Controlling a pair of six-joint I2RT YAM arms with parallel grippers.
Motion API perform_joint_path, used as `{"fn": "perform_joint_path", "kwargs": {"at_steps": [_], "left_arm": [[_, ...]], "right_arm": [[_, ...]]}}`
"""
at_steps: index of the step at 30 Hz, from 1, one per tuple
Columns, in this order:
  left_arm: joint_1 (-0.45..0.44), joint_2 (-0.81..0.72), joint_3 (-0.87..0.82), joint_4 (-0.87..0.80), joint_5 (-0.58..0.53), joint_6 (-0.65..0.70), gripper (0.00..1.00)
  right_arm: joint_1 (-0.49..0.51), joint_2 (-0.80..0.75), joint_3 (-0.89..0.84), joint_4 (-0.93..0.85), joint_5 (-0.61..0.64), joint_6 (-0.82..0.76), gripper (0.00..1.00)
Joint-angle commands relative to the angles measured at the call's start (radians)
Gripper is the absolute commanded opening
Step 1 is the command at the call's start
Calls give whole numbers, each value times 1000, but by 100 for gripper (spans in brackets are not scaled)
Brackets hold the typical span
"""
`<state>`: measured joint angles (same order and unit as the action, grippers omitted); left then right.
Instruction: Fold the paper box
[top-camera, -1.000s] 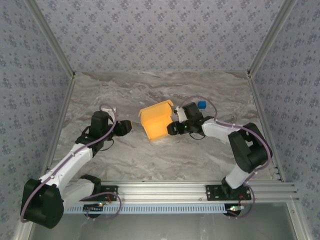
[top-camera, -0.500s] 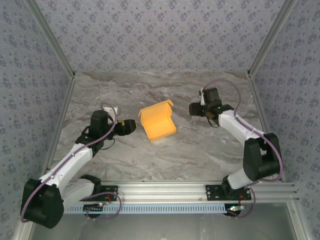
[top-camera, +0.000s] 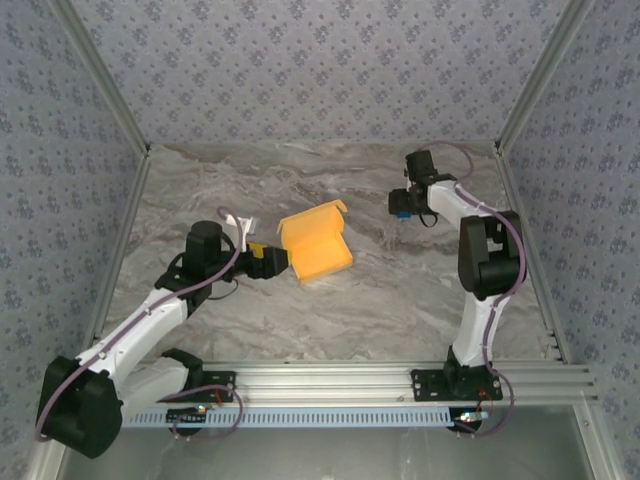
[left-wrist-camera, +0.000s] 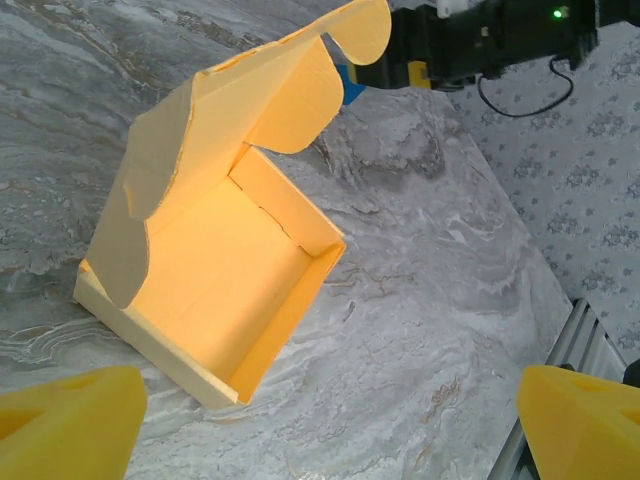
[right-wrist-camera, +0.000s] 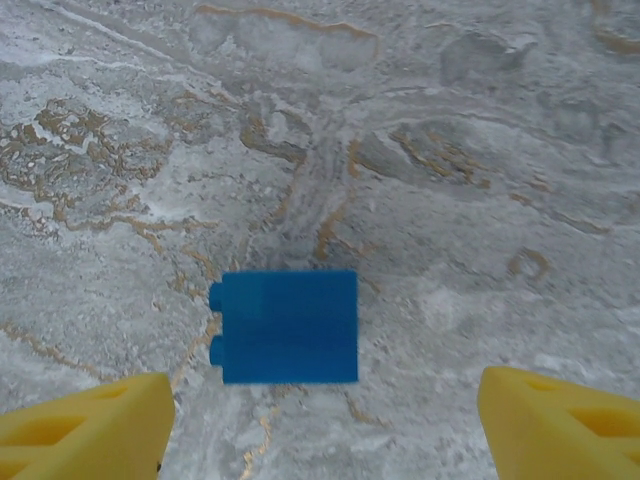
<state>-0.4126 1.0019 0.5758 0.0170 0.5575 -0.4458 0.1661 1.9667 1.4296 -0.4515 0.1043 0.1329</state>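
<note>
Top view, paper box: an open yellow-orange box near the middle of the table. Its lid stands up on the far side.
Top view, left gripper: well above the table, just beside the box's left side.
Top view, right gripper: toward the far right corner, well apart from the box, with a small blue block right under it.
Left wrist view, paper box: it sits on the table with its inside showing. The lid tilts up and has round flaps.
Left wrist view, left gripper: its two yellow fingers are spread wide with only bare table between them. The box lies just ahead of them.
Left wrist view, right gripper: a dark shape behind the lid.
Right wrist view, blue block: it lies flat on the table.
Right wrist view, right gripper: its yellow fingers are spread wide. The block is between them and a bit ahead, and neither finger touches it.
</note>
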Motion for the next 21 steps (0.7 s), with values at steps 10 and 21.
{"fn": "perform_joint_path", "kwargs": {"at_steps": [10, 21], "left_arm": [[-2, -11, 32, -27, 6, 39, 95], [-3, -21, 14, -33, 4, 43, 95]], "right_arm": [[-2, 139, 167, -119, -56, -53, 71], [2, 181, 214, -145, -58, -55, 56]]}}
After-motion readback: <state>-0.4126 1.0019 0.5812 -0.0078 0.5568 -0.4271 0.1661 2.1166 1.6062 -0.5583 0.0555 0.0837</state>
